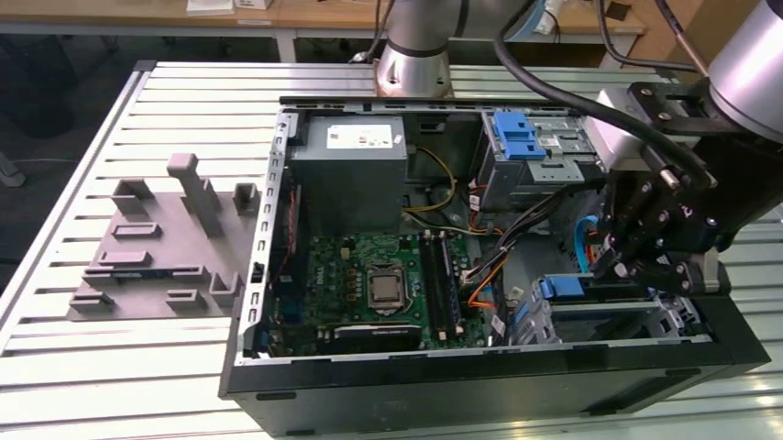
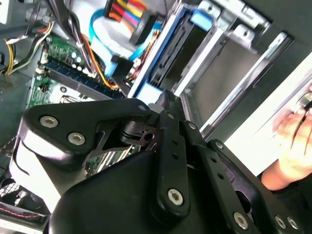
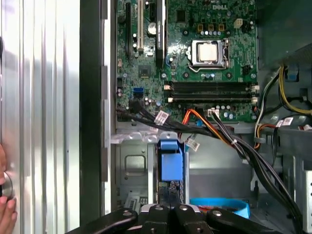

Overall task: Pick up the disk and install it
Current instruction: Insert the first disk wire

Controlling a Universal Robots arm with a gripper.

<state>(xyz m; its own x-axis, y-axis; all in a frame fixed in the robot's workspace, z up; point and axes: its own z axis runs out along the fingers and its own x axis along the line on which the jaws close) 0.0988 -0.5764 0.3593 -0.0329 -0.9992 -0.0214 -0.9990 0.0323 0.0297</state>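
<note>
The disk (image 1: 585, 290) sits edge-up in the drive bay at the lower right of the open computer case (image 1: 490, 385), its blue handle (image 3: 170, 163) facing the motherboard (image 1: 380, 284). In the first wrist view the handle shows low in the middle of the frame, just above the gripper (image 3: 170, 210), whose jaws are drawn together right at the disk's edge; whether they pinch it I cannot tell. In the exterior view the gripper (image 1: 655, 261) hangs directly over the bay, hiding much of the disk. Black, orange and blue cables (image 3: 219, 131) cross just above the bay. A grey power-supply box (image 1: 355, 165) and a drive cage with a blue latch (image 1: 520, 137) lie toward the upper part of the case. A grey fixture (image 1: 165, 247) rests on the bench (image 1: 73, 367) at left. A person's hand (image 2: 295, 146) shows at the second wrist view's right edge.
</note>
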